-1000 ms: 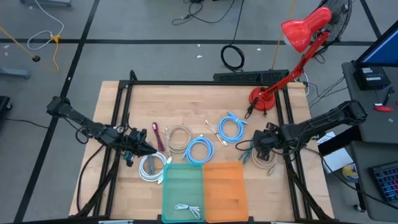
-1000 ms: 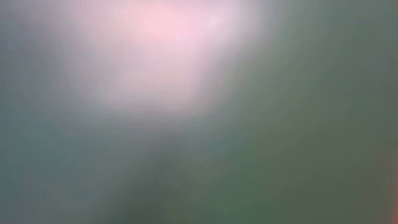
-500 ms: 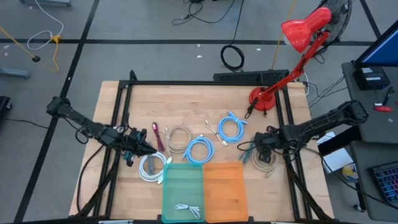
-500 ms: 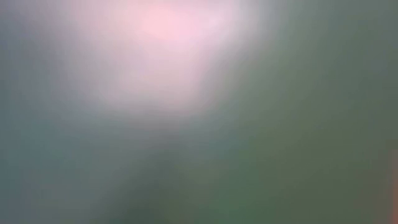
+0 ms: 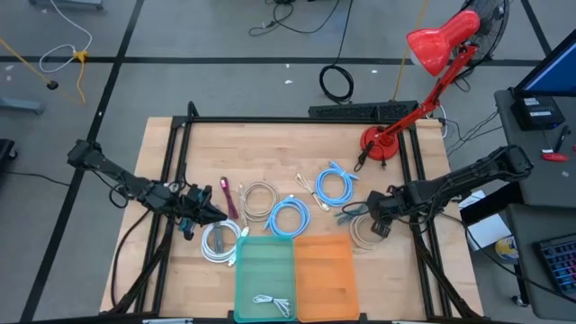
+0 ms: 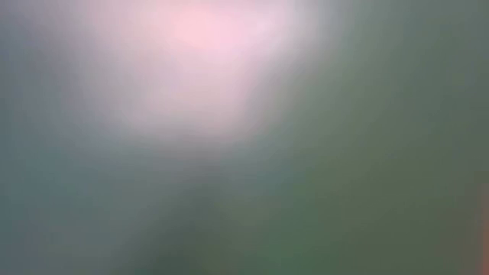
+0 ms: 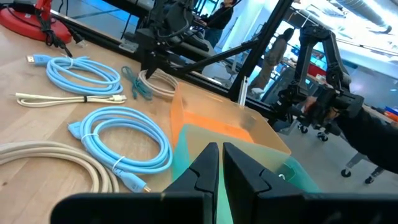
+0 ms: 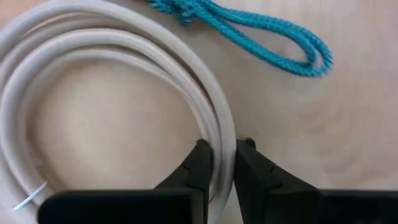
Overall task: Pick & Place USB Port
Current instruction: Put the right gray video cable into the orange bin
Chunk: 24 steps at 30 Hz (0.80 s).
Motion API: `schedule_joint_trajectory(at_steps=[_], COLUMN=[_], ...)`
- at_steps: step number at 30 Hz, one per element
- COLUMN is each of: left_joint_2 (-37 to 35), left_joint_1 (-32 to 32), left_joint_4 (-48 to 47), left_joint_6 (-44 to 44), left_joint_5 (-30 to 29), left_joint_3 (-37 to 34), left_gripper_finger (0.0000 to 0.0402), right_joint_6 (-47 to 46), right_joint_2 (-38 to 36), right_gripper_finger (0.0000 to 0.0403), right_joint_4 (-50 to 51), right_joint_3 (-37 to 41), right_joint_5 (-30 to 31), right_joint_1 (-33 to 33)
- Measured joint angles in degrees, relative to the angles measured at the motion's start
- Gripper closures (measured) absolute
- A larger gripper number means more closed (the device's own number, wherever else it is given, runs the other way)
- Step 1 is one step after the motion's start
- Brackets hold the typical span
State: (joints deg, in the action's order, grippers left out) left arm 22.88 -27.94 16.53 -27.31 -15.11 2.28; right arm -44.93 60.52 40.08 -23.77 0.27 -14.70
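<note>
Right gripper (image 8: 222, 163), jaws closed on the beige cable coil (image 5: 364, 232) just right of the orange bin (image 5: 324, 274); transfer remains. Left gripper (image 7: 220, 160), jaws narrow, waits left of the bins.

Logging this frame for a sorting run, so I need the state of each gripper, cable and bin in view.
right gripper: shut on beige cable.
left gripper: shut, empty, left of the green bin.
green bin: holds one white cable.
orange bin: empty.
teal cord: loose beside the beige cable.
blue cables: coiled on the table.
</note>
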Motion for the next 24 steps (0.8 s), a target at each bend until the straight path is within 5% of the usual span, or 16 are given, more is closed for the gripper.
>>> schedule_joint_trajectory(at_steps=[11,24], left_joint_2=[0.01,0.87], left_joint_1=[-0.02,-0.02], left_joint_4=[-0.12,-0.37], left_joint_6=[0.2,0.11], left_joint_5=[-0.43,-1.62], left_joint_3=[0.0,0.0], left_gripper_finger=[0.0378,0.0378], right_joint_6=[-10.09,-12.93], right_joint_2=[-0.09,-0.03], right_gripper_finger=[0.0381,0.0384], right_joint_4=[3.74,17.85], right_joint_3=[-1.92,-14.96], right_joint_5=[-1.35,8.96], right_joint_1=[-0.08,-0.08])
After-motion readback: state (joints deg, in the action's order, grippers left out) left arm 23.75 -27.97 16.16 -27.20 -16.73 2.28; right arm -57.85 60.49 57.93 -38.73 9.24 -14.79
